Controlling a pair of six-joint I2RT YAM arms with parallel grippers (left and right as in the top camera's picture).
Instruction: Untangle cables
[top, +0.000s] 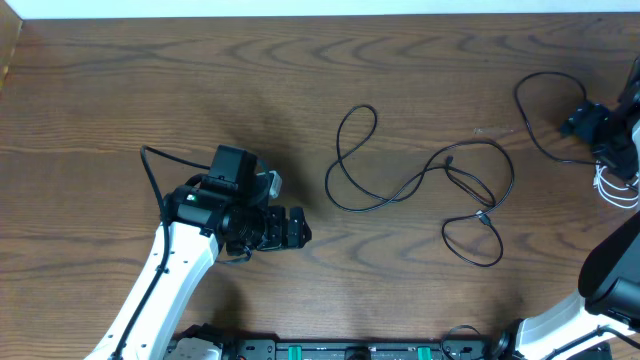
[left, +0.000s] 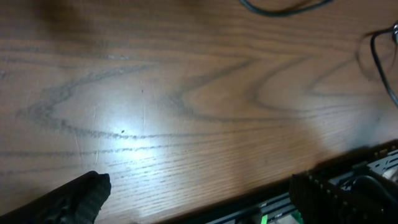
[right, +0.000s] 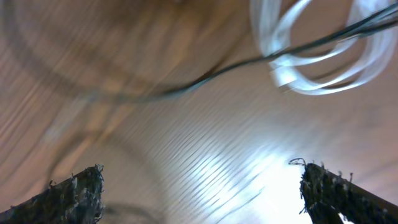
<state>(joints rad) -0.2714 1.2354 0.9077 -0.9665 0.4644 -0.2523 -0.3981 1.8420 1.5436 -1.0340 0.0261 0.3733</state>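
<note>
Your table (top: 420, 80): brown wood-grain, glare patch. White cable (right: 286, 76) blurred (cut off overhead). L gripper (left: 202, 190), R gripper (right: 199, 180): the 2 spread wide, empty.

Overhead, the light is even and soft, and the grain of the worktop (top: 120, 90) reads sharply, with only faint shadows. In the left wrist view a white glare patch sits on the wood left of centre, and the top corners are dimmer. The right wrist view is heavily smeared: the white cable (right: 323, 62) and black cable (right: 205, 78) streak, and glare blooms at lower right.
</note>
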